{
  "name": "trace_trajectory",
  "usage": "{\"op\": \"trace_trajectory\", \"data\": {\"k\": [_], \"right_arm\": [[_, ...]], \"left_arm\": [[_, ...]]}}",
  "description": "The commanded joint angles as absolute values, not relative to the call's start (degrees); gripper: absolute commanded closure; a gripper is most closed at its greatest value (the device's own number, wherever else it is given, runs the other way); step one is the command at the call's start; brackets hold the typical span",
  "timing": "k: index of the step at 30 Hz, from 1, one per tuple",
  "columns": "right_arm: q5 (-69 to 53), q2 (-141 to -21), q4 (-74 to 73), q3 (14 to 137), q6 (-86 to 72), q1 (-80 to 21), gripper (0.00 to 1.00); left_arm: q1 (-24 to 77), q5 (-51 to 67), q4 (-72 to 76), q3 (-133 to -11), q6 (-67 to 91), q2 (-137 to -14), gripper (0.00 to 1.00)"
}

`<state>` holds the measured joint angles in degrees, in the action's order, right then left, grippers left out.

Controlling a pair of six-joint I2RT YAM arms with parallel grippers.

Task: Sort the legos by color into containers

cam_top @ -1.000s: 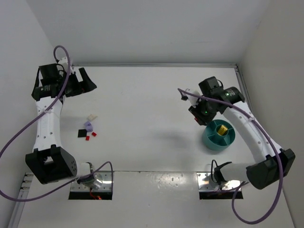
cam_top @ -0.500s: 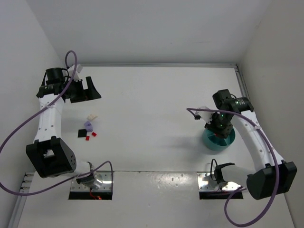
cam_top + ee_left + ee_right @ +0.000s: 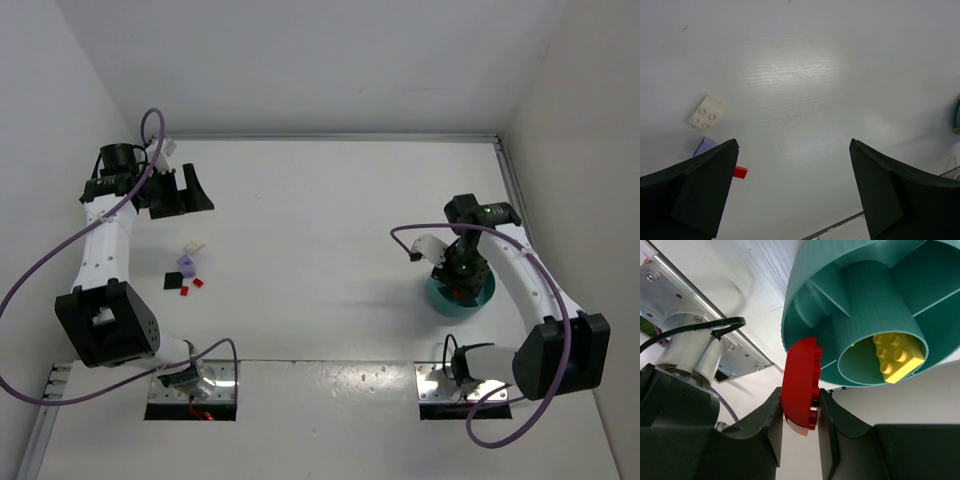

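- Teal bowl [image 3: 440,298] sits on the right side of the white table [image 3: 320,200], near the right arm's base. The right gripper [image 3: 462,276] hangs over it and hides most of it from above.
- Red piece [image 3: 800,382], rounded and with studs along its edge, is pinched edge-on between that gripper's two fingers [image 3: 762,430]. The jaws stand narrow, clamped on its flat faces.
- From the right wrist, the red piece overlaps the bowl's outer wall at the rim. Whether it touches the wall cannot be told.
- Yellow brick [image 3: 897,357] lies in the bowl's central cup [image 3: 875,315], studs showing.
- The compartments in view around the cup show only bare teal dividers.
- Left gripper [image 3: 793,147] hovers at the far left of the table, jaws spread wide with nothing between them.
- Cream brick [image 3: 706,112] lies flat below it, four studs up.
- Lavender brick [image 3: 704,146] sits just beside the cream one, partly hidden behind a left finger.
- Small red brick [image 3: 740,172] lies close to the lavender brick, at that finger's edge.
- From above, a black piece [image 3: 170,281] and a second red brick [image 3: 184,291] lie in the same loose cluster.
- The whole cluster is on the table's left, well apart from the bowl.
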<state>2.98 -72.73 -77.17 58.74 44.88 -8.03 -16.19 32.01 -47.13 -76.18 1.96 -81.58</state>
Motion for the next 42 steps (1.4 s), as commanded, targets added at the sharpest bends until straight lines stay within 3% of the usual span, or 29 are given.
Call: {"op": "trace_trajectory", "data": {"k": [1, 6, 12, 16, 21, 22, 26, 28, 33, 35, 42], "right_arm": [[2.9, -74.1, -80.5, 58.8, 46.1, -7.6, 0.92], [3.9, -74.6, -79.1, 59.3, 46.1, -7.0, 0.76], [4.5, -74.6, -76.9, 61.4, 45.5, -6.5, 0.48], [5.0, -74.6, -76.9, 65.4, 45.5, -6.5, 0.4], [1.1, -77.3, -76.3, 78.5, 43.2, -5.5, 0.4], [-3.6, -81.8, -76.3, 87.4, 39.2, -4.9, 0.41], [-14.7, -89.1, -75.8, 97.7, 31.3, -4.9, 0.44], [-22.7, -94.1, -75.1, 99.4, 26.5, -4.9, 0.45], [-33.4, -97.9, -69.2, 97.9, 19.6, -6.5, 0.47], [-36.4, -98.5, -67.4, 97.4, 18.7, -6.5, 0.47], [-40.5, -97.4, -60.9, 90.9, 16.4, -7.7, 0.47]], "left_arm": [[-15.9, 31.6, -46.7, -77.2, 1.5, -81.7, 0.0], [-15.9, 30.0, -46.7, -77.2, 1.5, -81.7, 0.0], [-15.9, 28.7, -46.7, -77.2, 1.5, -81.1, 0.0], [-15.9, 27.3, -46.7, -77.2, 1.0, -81.1, 0.0], [-15.9, 30.0, -50.3, -79.5, -8.2, -81.1, 0.02], [-15.9, 30.1, -55.1, -80.8, -17.0, -81.7, 0.09], [-15.9, 28.0, -62.1, -80.5, -29.0, -82.5, 0.26], [-15.9, 24.4, -62.9, -76.0, -35.2, -81.4, 0.36], [-15.9, 17.7, -62.9, -64.2, -55.0, -72.4, 0.43], [-15.9, 15.5, -62.9, -59.2, -64.9, -70.1, 0.51], [-14.9, 20.6, -64.3, -55.9, -86.8, -68.5, 0.55]]}}
